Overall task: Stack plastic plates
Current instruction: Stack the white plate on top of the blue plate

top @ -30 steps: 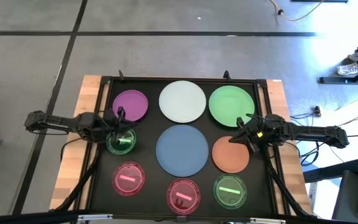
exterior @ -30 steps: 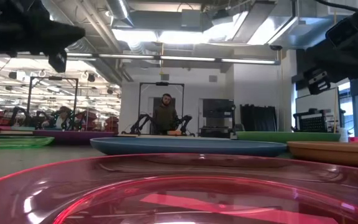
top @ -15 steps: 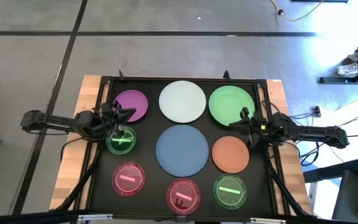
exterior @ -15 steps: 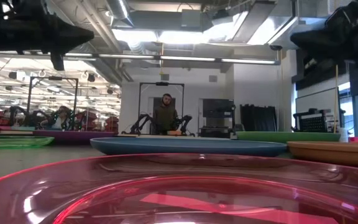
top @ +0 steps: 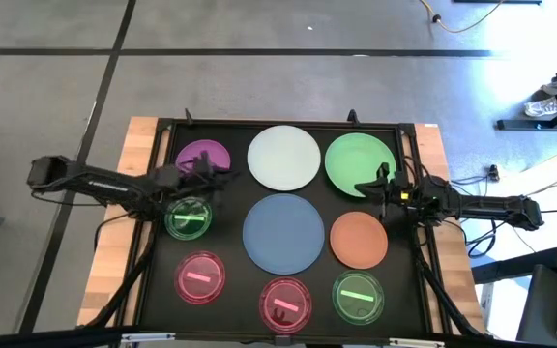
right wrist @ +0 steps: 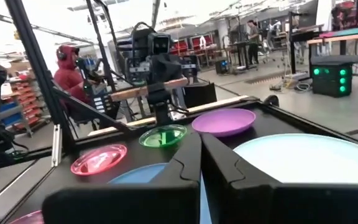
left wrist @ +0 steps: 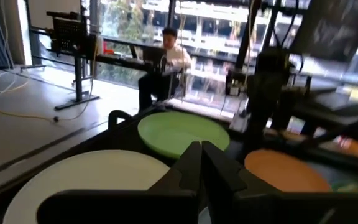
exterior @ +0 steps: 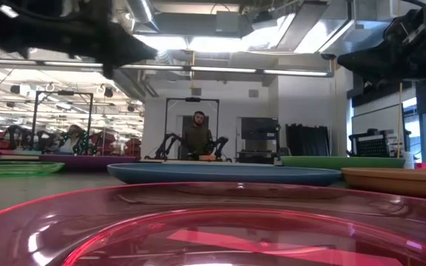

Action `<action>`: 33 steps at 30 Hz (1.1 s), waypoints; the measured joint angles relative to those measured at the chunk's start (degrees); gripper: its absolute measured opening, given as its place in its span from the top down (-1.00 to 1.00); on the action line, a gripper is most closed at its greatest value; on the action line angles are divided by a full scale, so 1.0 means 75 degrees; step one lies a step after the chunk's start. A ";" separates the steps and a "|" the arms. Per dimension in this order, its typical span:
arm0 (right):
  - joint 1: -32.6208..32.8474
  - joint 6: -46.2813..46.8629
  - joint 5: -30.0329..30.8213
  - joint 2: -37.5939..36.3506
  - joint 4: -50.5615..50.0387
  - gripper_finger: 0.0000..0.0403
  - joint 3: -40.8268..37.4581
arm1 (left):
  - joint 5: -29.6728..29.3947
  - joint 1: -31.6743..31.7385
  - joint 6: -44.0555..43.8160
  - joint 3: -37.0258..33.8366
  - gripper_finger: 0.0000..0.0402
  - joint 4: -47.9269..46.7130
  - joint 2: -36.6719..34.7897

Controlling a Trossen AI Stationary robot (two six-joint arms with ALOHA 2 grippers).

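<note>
All plates lie flat on the black mat in the high view: purple (top: 203, 155), white (top: 284, 158) and large green (top: 360, 160) in the far row, blue (top: 283, 233) and orange (top: 359, 240) in the middle. Small translucent ones are green (top: 189, 218), pink (top: 199, 277), pink (top: 285, 302) and green (top: 359, 296). My left gripper (top: 216, 180) (left wrist: 201, 149) is shut, in the air over the purple plate's near edge, pointing toward the table's right. My right gripper (top: 360, 188) (right wrist: 201, 140) is shut, in the air over the large green plate's near edge, pointing left.
The mat's raised black frame (top: 288, 123) runs round the plates, with wooden table edges (top: 114, 251) outside it. A bare strip of mat lies between the blue plate and the small green one. A person (exterior: 197, 137) sits in the room beyond the far edge.
My left gripper has moved from above the small green plate toward the far edge and to the right, and now hangs over the purple plate's near edge. My right gripper has moved from the orange plate's far rim toward the far edge, to the large green plate's near rim. No plate has moved.
</note>
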 joint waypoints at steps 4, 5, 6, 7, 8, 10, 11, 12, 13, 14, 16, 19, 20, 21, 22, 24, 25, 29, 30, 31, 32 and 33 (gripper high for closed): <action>0.0000 -0.0223 0.0151 0.0000 0.0327 0.97 0.0000 | 0.0160 -0.0097 0.0050 0.0645 0.97 0.0077 0.1312; 0.0000 -0.0314 0.0248 -0.0003 0.0375 0.97 0.0000 | 0.0165 -0.0122 0.0054 0.0812 0.97 0.0070 0.1617; 0.0000 -0.0402 0.0336 -0.0006 0.0420 0.97 0.0000 | 0.0173 -0.0128 0.0054 0.0988 0.97 0.0065 0.1900; 0.0000 -0.0619 0.0480 0.0001 0.0582 0.97 0.0000 | 0.0170 -0.0128 0.0048 0.1179 0.97 0.0067 0.2172; 0.0000 -0.0925 0.0660 0.0008 0.0847 0.97 0.0000 | 0.0159 -0.0125 0.0024 0.1380 0.97 0.0070 0.2428; 0.0000 -0.1357 0.0992 -0.0004 0.1296 0.97 0.0000 | 0.0153 -0.0122 -0.0151 0.1812 0.97 0.0079 0.2907; 0.0000 -0.1360 0.1077 -0.0006 0.1478 0.97 0.0000 | 0.0153 -0.0122 -0.0185 0.1985 0.97 0.0069 0.3096; -0.0001 -0.1321 0.1105 -0.0006 0.1532 0.97 0.0000 | 0.0153 -0.0122 -0.0189 0.2146 0.97 0.0058 0.3273; -0.0003 -0.1243 0.1104 0.0000 0.1563 0.97 0.0000 | 0.0150 -0.0122 -0.0190 0.2321 0.97 0.0061 0.3453; -0.0003 -0.1184 0.1099 0.0000 0.1587 0.97 0.0000 | 0.0151 -0.0122 -0.0183 0.2514 0.97 0.0060 0.3610; 0.0000 -0.1124 0.1097 0.0007 0.1505 0.97 0.0000 | 0.0152 -0.0107 -0.0164 0.2857 0.97 0.0049 0.3872; 0.0000 -0.0878 0.1037 0.0032 0.1178 0.97 0.0000 | 0.0143 -0.0099 -0.0158 0.3293 0.97 0.0028 0.4246; 0.0000 -0.0774 0.0999 0.0032 0.1174 0.97 0.0000 | 0.0136 -0.0099 -0.0153 0.3404 0.97 0.0012 0.4372; 0.0000 -0.0726 0.0926 0.0029 0.1184 0.97 0.0000 | 0.0139 -0.0099 -0.0100 0.3504 0.97 -0.0024 0.4496; 0.0000 -0.0684 0.0858 0.0026 0.1229 0.97 0.0000 | 0.0139 -0.0099 0.0036 0.3605 0.97 -0.0120 0.4605; 0.0000 -0.0556 0.0714 0.0029 0.1215 0.97 0.0000 | 0.0139 -0.0089 0.0315 0.3829 0.95 -0.0557 0.4776; 0.0000 -0.0522 0.0648 0.0029 0.1212 0.97 0.0000 | 0.0154 -0.0054 0.0406 0.3948 0.92 -0.0816 0.4845; 0.0000 -0.0377 0.0430 0.0029 0.1087 0.97 0.0000 | 0.0442 0.0224 0.0451 0.4481 0.70 -0.2435 0.4987; 0.0000 -0.0273 0.0394 0.0029 0.0995 0.97 0.0000 | 0.0503 0.0299 0.0463 0.4633 0.63 -0.2927 0.4992; 0.0000 -0.0180 0.0339 0.0029 0.0885 0.97 0.0000 | 0.0567 0.0385 0.0577 0.4782 0.55 -0.3485 0.4992; 0.0000 -0.0163 0.0292 0.0029 0.0808 0.97 0.0000 | 0.0657 0.0474 0.0767 0.4953 0.48 -0.4110 0.4992; 0.0000 -0.0171 0.0298 0.0029 0.0760 0.97 0.0000 | 0.0738 0.0556 0.0987 0.5109 0.42 -0.4759 0.4992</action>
